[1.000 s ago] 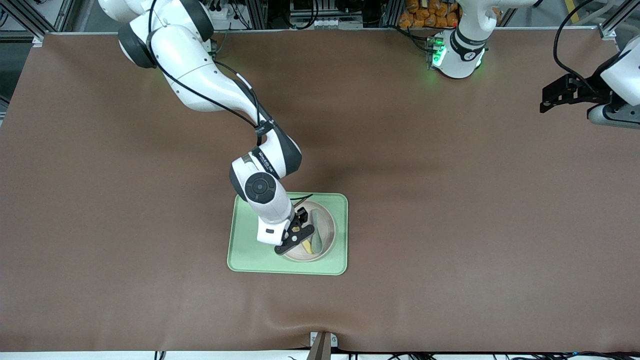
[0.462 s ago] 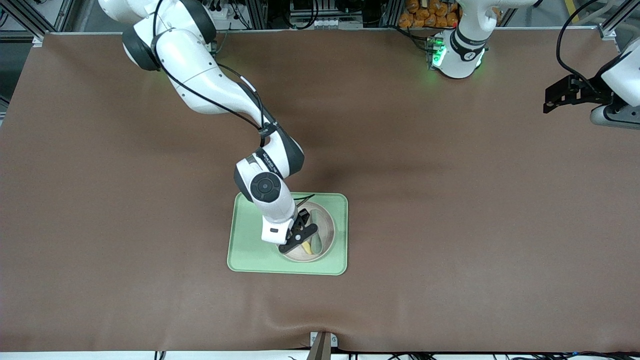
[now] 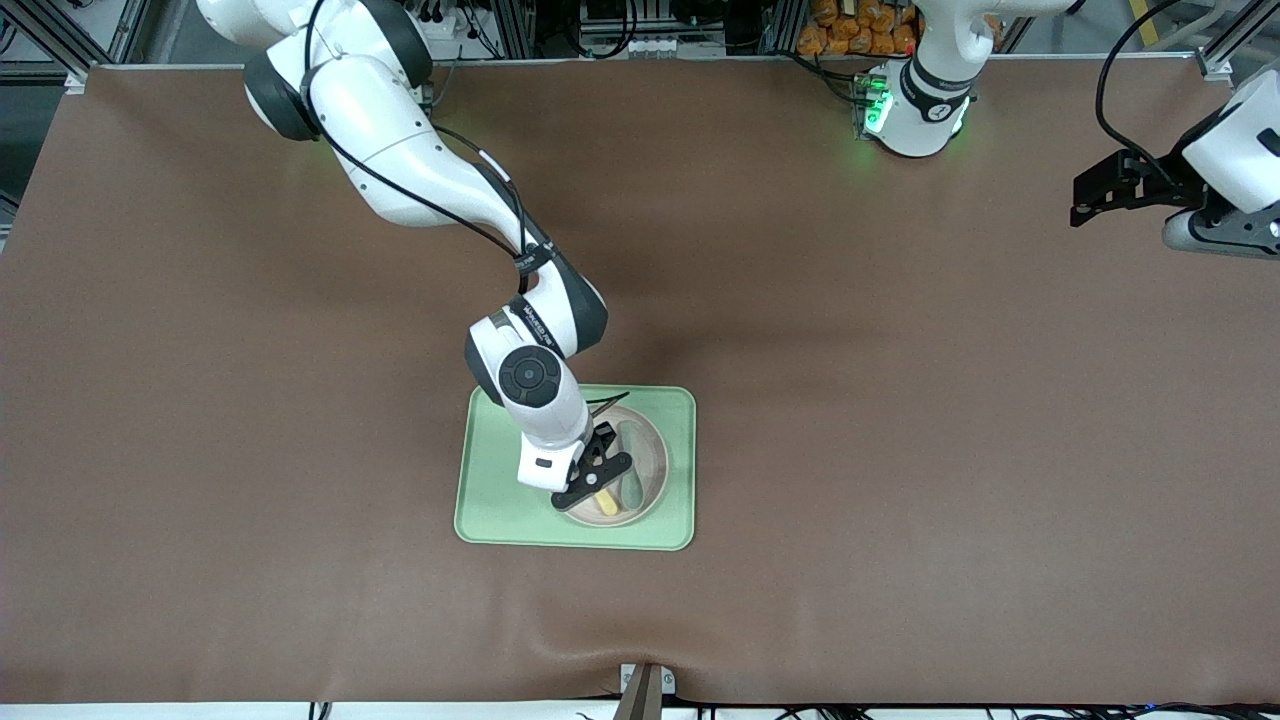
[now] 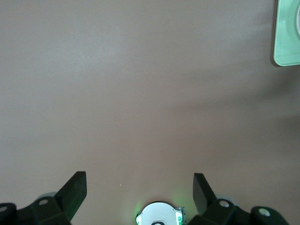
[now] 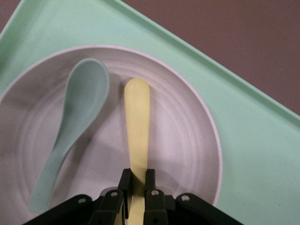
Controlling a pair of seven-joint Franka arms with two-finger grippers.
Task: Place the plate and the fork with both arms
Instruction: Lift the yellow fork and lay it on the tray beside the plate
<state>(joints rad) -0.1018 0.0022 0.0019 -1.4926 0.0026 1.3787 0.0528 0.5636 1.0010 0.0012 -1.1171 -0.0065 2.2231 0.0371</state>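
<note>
The cream plate (image 3: 655, 452) lies in the light-green tray (image 3: 500, 510). On it are the pale-yellow fork (image 3: 606, 503) and a grey-green spoon (image 3: 632, 462), side by side. My right gripper (image 3: 596, 480) is low over the plate. In the right wrist view it (image 5: 137, 180) is shut on the fork (image 5: 137, 117), with the spoon (image 5: 77, 117) beside it on the plate (image 5: 187, 140). My left gripper (image 3: 1085, 198) is open and empty, up in the air over the left arm's end of the table; its fingers (image 4: 75, 187) show spread in the left wrist view.
The tray (image 5: 253, 136) sits on the brown table mat near the middle. A corner of it (image 4: 287, 37) shows in the left wrist view, as does the left arm's green-lit base (image 4: 158, 218). A small bracket (image 3: 645, 685) sticks up at the table's front edge.
My right gripper has closed on the fork. My left gripper has moved a little toward the robots' bases.
</note>
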